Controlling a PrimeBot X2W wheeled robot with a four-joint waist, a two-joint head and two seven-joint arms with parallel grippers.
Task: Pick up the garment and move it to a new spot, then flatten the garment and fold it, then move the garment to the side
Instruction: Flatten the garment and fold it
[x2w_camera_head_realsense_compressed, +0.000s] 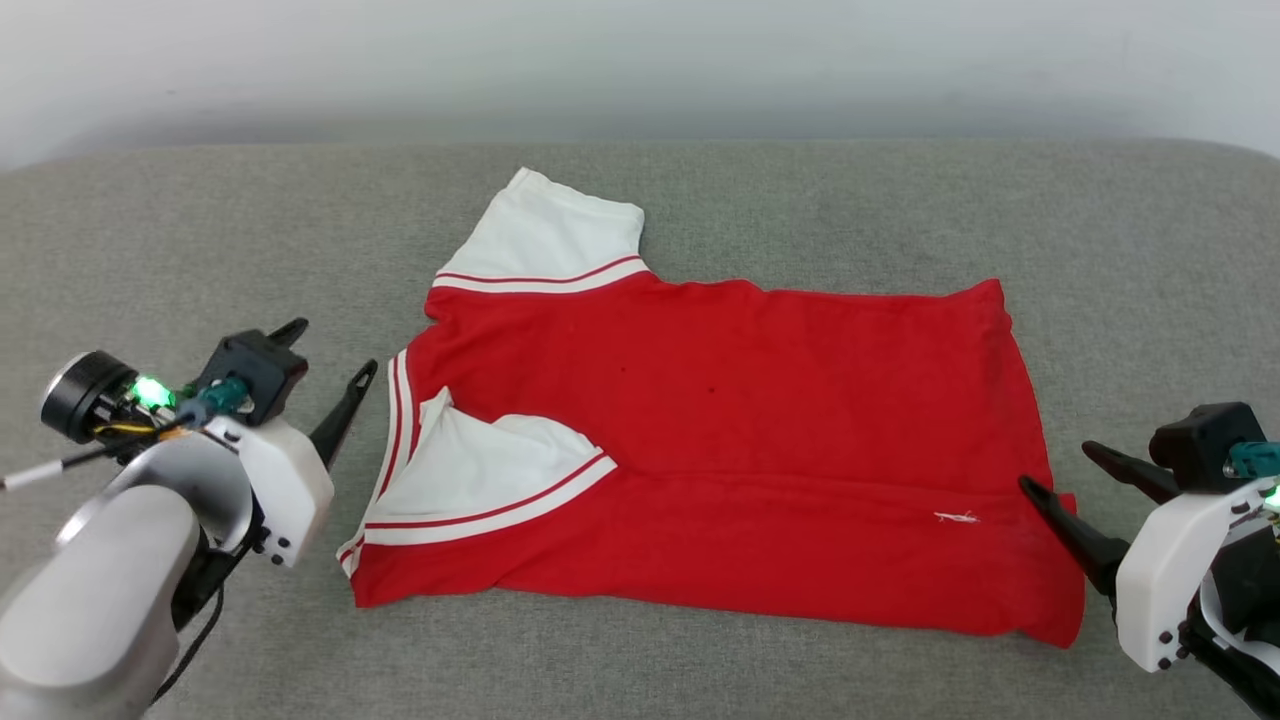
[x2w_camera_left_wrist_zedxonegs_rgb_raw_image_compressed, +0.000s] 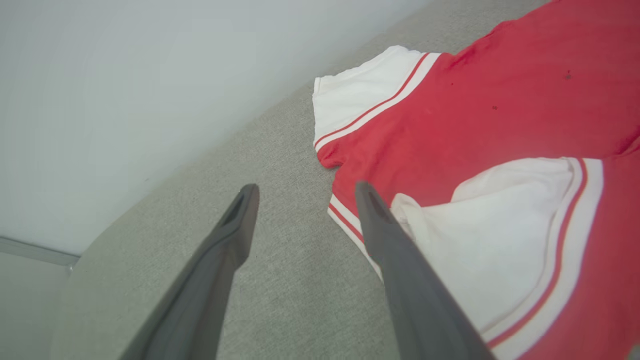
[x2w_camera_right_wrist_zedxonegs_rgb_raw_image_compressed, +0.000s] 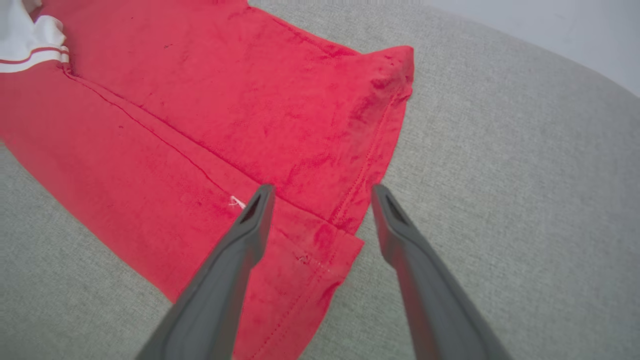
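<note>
- A broad surface (x2w_camera_head_realsense_compressed: 200, 230) covered in grey, finely woven cloth is seen, with rounded far corners.
- Behind it a plain pale wall (x2w_camera_head_realsense_compressed: 640, 60) is seen, smooth and unmarked.
- The garment (x2w_camera_head_realsense_compressed: 760, 400) is laid flat near the middle of the surface, its length running left to right and its near long edge folded over onto the body.
- Its body is made of soft red knit, lightly creased, with a stitched hem at the right end.
- One white short sleeve (x2w_camera_head_realsense_compressed: 545, 235) is spread towards the wall; the other sleeve (x2w_camera_head_realsense_compressed: 480, 470) is folded onto the red body. Both are edged with red and white stripes.
- A small white thread (x2w_camera_head_realsense_compressed: 955, 517) is seen on the red cloth near the hem.
- The left gripper (x2w_camera_head_realsense_compressed: 334, 347) is held with its dark tapered fingers spread and empty, just beside the striped collar end.
- The right gripper (x2w_camera_head_realsense_compressed: 1056, 466) is likewise spread and empty at the near hem corner, one finger over red cloth, the other over grey surface; contact cannot be told.
</note>
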